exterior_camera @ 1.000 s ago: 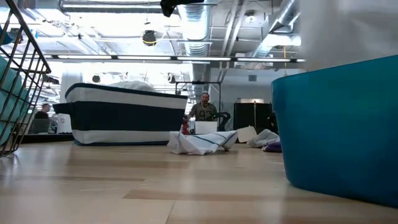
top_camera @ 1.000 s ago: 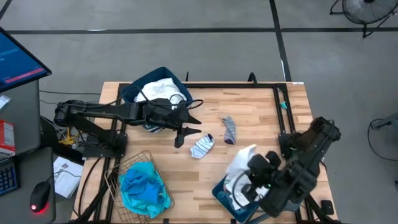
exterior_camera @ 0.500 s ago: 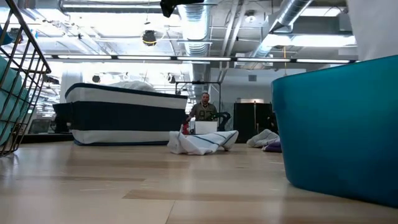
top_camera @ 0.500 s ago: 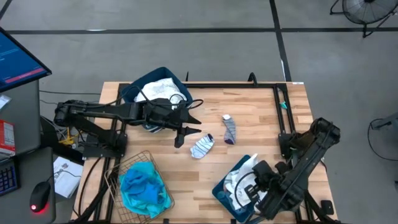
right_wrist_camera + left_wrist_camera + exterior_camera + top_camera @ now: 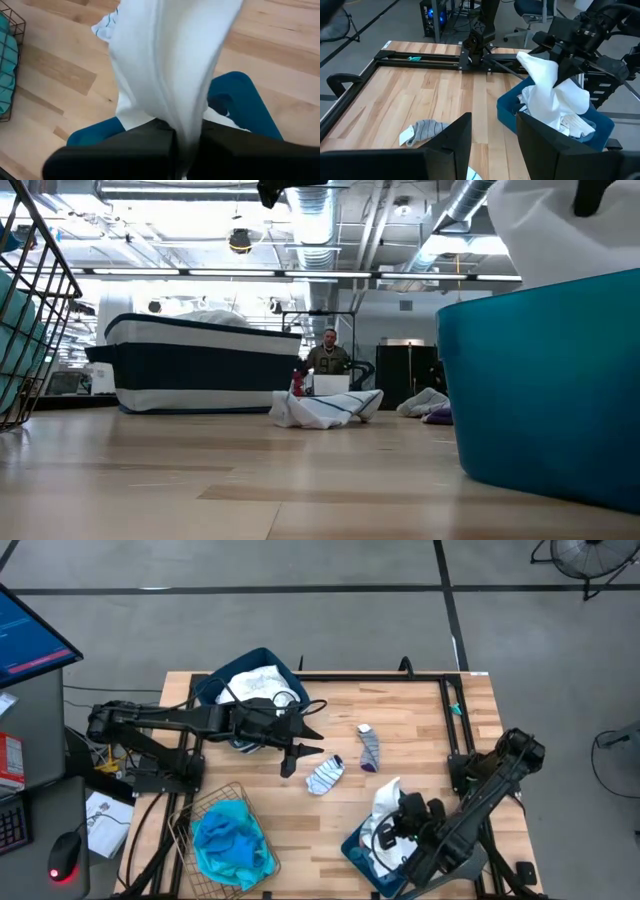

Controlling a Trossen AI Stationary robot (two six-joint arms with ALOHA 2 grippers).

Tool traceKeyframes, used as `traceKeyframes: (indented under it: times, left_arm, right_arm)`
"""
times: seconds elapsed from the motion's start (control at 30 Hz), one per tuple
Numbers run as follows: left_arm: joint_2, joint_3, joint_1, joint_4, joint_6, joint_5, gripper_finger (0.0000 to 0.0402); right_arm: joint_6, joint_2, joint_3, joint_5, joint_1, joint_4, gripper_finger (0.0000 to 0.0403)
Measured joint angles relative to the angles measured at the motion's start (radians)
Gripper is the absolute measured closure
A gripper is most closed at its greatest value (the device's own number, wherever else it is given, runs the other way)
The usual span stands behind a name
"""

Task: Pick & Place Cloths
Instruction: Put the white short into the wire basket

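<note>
My right gripper point(image 5: 405, 812) is shut on a white cloth point(image 5: 388, 798) over the near-right blue bin point(image 5: 355, 848), which holds more white cloths. My left gripper point(image 5: 290, 755) hovers open over the table's middle, with nothing between its fingers point(image 5: 455, 142). A grey-and-white striped sock point(image 5: 325, 775) and a grey sock point(image 5: 368, 748) lie flat on the wood between the arms. A turquoise garment point(image 5: 230, 840) fills the wire basket point(image 5: 185, 815) at the near left. My right gripper pinches a bunched fold of the white cloth point(image 5: 186, 131) between its two fingers, several layers together. The fingers slant down from the table's right side. The cloth stands out past the fingertips point(image 5: 540, 70) and its lower part sags into the bin point(image 5: 560, 107).
A second blue bin point(image 5: 215, 680) with white cloths stands at the far left, partly under my left arm. A black metal frame point(image 5: 450, 720) runs along the far and right sides of the table. Bare wood lies near the middle front.
My right gripper has sunk toward the near-right blue bin with the white cloth, still shut, and its wrist has rolled. The cloth has come down with it, and its lower part now lies in the bin.
</note>
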Motion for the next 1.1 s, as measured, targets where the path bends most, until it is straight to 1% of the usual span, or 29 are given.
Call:
traceKeyframes:
  times: [0.13, 0.2, 0.4, 0.53, 0.6, 0.7, 0.8, 0.9, 1.0, 1.1]
  left_arm:
    - [0.0, 0.0, -0.001, 0.0, 0.0, 0.0, 0.0266]
    - [0.0, 0.0, -0.001, 0.0, 0.0, 0.001, 0.0266]
    - [0.0, 0.0, 0.0, 0.0, 0.0, 0.003, 0.0266]
    - [0.0, 0.0, 0.0, 0.0, 0.0, 0.003, 0.0266]
    - [0.0, 0.0, 0.0, 0.0, 0.0, 0.003, 0.0266]
    - [0.0, 0.0, 0.0, 0.001, 0.0, 0.002, 0.0266]
    - [0.0, 0.0, 0.0, 0.001, 0.0, 0.002, 0.0266]
    - [0.0, 0.0, 0.0, 0.001, 0.0, -0.002, 0.0266]
    - [0.0, 0.0, 0.0, 0.001, 0.0, -0.002, 0.0266]
    - [0.0, 0.0, 0.0, 0.001, 0.001, -0.001, 0.0266]
  right_arm:
    - [-0.045, 0.001, -0.014, -0.006, 0.011, 0.046, 0.0403]
    - [-0.06, 0.001, -0.044, -0.035, 0.025, 0.091, 0.0403]
    - [-0.02, 0.002, -0.184, -0.114, 0.061, 0.258, 0.0403]
    - [-0.019, 0.002, -0.279, -0.145, 0.057, 0.395, 0.0403]
    - [-0.019, 0.002, -0.318, -0.193, 0.047, 0.453, 0.0403]
    - [-0.031, 0.001, -0.368, -0.315, 0.03, 0.504, 0.0399]
    - [-0.053, -0.001, -0.393, -0.398, 0.014, 0.515, 0.039]
    - [-0.079, -0.003, -0.394, -0.428, -0.002, 0.507, 0.0374]
    - [-0.138, -0.003, -0.383, -0.449, -0.026, 0.507, 0.0348]
    - [-0.206, -0.002, -0.353, -0.46, -0.053, 0.499, 0.0311]
